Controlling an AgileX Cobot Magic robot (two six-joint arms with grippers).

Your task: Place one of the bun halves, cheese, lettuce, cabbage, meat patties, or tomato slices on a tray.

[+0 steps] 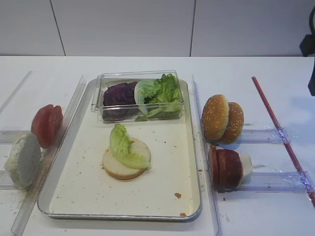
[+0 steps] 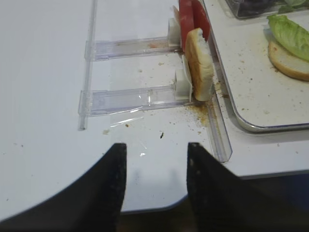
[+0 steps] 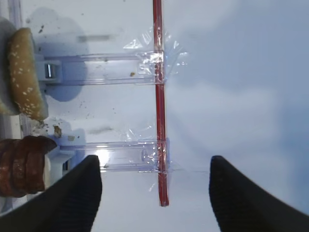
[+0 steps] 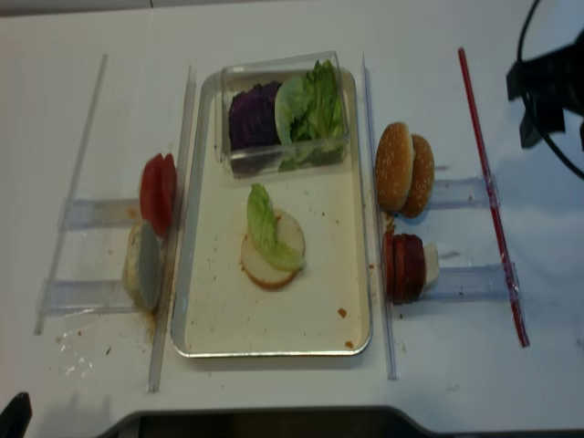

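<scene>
A bun half (image 1: 120, 169) lies on the metal tray (image 1: 162, 191) with a lettuce leaf (image 1: 125, 147) draped over it. Purple cabbage (image 1: 118, 96) and more lettuce (image 1: 162, 91) fill a clear box at the tray's far end. Tomato slices (image 1: 47, 125) and a pale bun half (image 1: 23, 161) stand in racks to the left. Sesame bun halves (image 1: 221, 119) and meat patties (image 1: 225, 168) stand in racks to the right. My right gripper (image 3: 154, 193) hangs open and empty over the table right of the patties (image 3: 21, 164). My left gripper (image 2: 155, 166) is open and empty near the front edge, short of the pale bun half (image 2: 199, 65).
A red strip (image 1: 280, 132) runs across the ends of the right racks, also seen as the red strip (image 3: 159, 96) between my right fingers' line. Clear plastic rails (image 1: 199, 128) border both long sides of the tray. The table's front edge (image 2: 217, 181) is close to my left fingers.
</scene>
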